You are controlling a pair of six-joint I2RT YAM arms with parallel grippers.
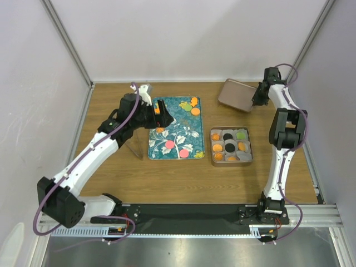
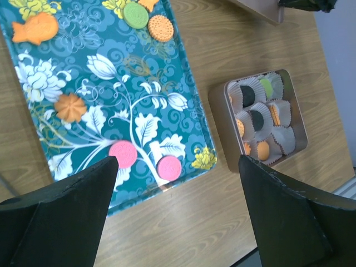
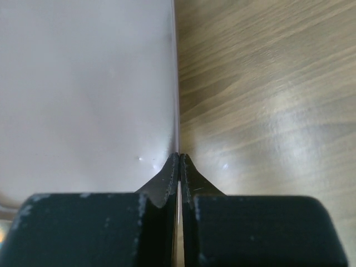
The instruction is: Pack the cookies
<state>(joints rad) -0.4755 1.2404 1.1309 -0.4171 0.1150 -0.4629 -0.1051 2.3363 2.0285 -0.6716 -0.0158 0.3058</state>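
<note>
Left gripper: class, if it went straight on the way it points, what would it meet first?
Probably the pink cookie nearest the teal tray's corner, between the open jaws; depth is unclear.

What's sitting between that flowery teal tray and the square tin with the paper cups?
Nothing: just a narrow bare strip of wooden table separates the teal tray from the tin. The left wrist view shows it best; the top view agrees.
</note>
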